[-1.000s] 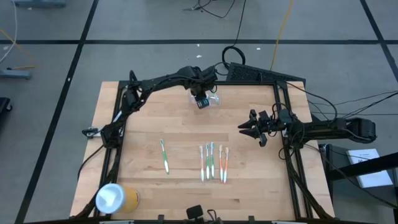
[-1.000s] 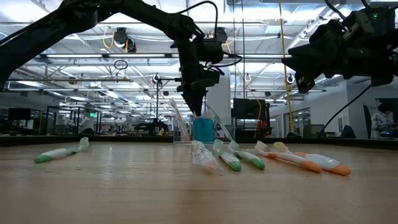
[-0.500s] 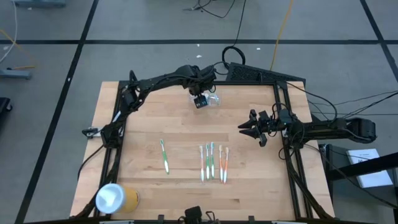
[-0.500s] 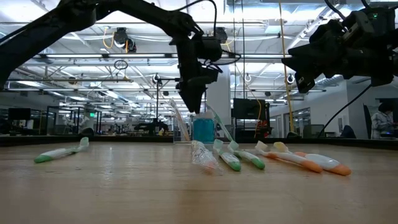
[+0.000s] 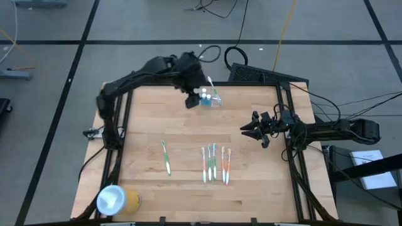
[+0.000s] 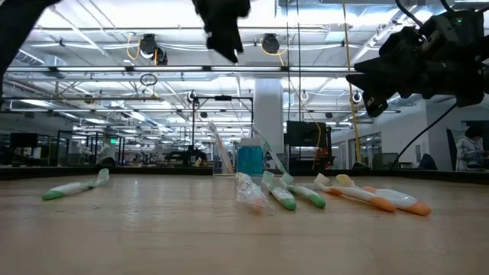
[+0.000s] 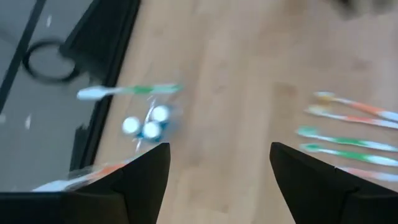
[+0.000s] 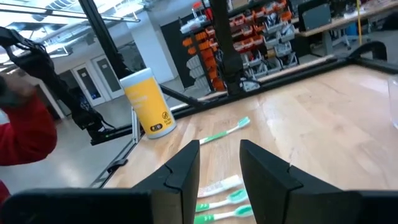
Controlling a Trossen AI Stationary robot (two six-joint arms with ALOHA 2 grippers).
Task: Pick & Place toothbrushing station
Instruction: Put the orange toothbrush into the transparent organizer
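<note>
The toothbrushing station (image 5: 212, 100), a clear holder with a blue insert (image 6: 249, 159), stands on its base near the table's far edge. A green toothbrush (image 7: 130, 91) leans out of it. My left gripper (image 5: 191, 102) hangs open high above the table, just left of the holder, and shows at the top of the low view (image 6: 221, 34). In its wrist view the fingers (image 7: 217, 180) stand wide apart with nothing between them. My right gripper (image 5: 247, 129) waits at the table's right, held level and open with a narrow, empty gap (image 8: 221, 165).
One green toothbrush (image 5: 166, 157) lies alone left of centre. Several green and orange toothbrushes (image 5: 215, 164) lie side by side near the middle. A yellow cylinder with a white round end (image 5: 117, 199) stands at the near left corner. Bare wood lies between the holder and the brushes.
My left gripper has opened and drawn out of the holder. It has risen well above the table, drifting a little toward the left edge. The holder has stayed in place, upright.
</note>
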